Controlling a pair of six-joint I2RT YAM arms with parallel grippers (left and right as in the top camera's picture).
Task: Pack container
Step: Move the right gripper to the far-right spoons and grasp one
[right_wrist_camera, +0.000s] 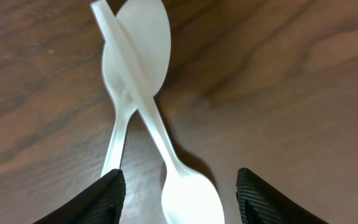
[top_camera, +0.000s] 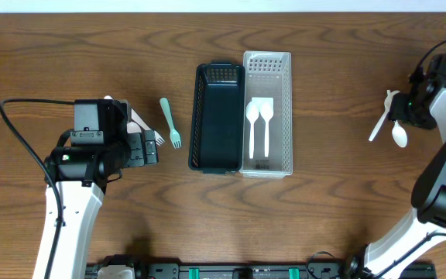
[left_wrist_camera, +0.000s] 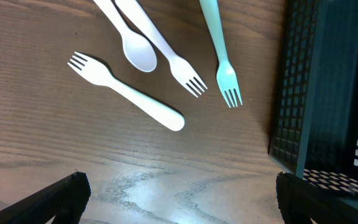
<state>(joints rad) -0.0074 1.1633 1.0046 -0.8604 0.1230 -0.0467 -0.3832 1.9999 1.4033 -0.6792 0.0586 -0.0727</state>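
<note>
A dark basket (top_camera: 217, 116) and a white basket (top_camera: 267, 112) stand side by side mid-table; the white one holds two white spoons (top_camera: 259, 124). My left gripper (left_wrist_camera: 179, 193) is open and empty, above bare wood. In front of it lie a white fork (left_wrist_camera: 126, 92), a second white fork (left_wrist_camera: 166, 56), a white spoon (left_wrist_camera: 137, 53) and a teal fork (left_wrist_camera: 222, 56). My right gripper (right_wrist_camera: 180, 193) is open, low over two crossed white spoons (right_wrist_camera: 135, 81) at the table's right; one spoon bowl (right_wrist_camera: 191, 199) lies between the fingers.
The dark basket's mesh wall (left_wrist_camera: 319, 87) fills the right side of the left wrist view. The teal fork (top_camera: 170, 122) lies just left of the dark basket. The crossed spoons (top_camera: 389, 120) lie near the right table edge.
</note>
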